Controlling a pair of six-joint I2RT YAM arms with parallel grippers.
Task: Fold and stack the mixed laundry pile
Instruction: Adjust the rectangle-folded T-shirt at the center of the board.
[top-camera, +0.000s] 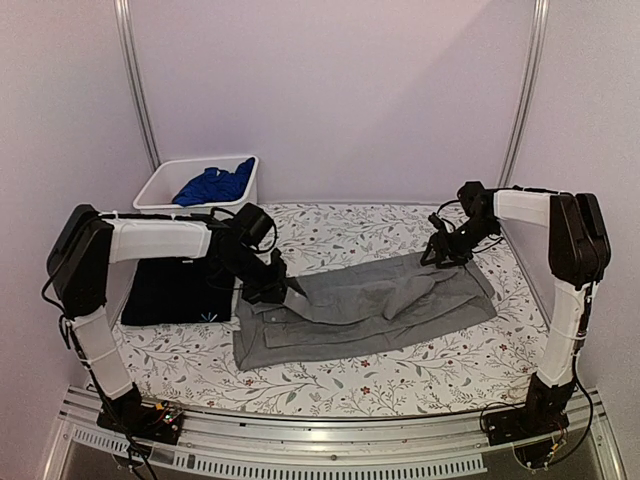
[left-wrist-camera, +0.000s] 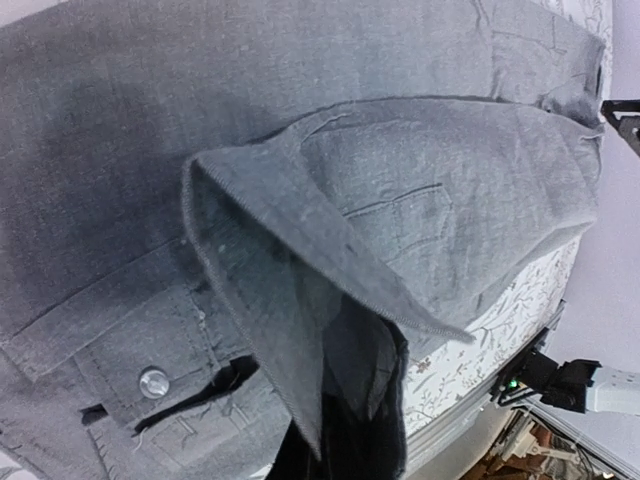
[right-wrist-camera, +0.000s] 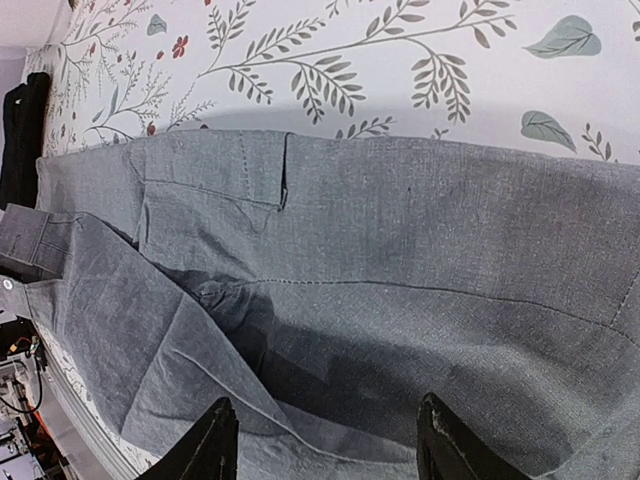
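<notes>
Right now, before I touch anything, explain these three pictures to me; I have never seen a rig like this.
The machine is two robot arms, a left arm and a right arm, bolted at the near edge of a table with a flowered cover. The wide picture looks down from above and behind them. The other two come from a camera on each wrist. A grey shirt lies spread in the middle. A black T-shirt lies to its left, and a white bin at the back holds a blue garment. The left gripper seems to pinch a raised fold of the grey shirt, though cloth hides most of its fingers. The right gripper is open over the shirt's other end, holding nothing.
</notes>
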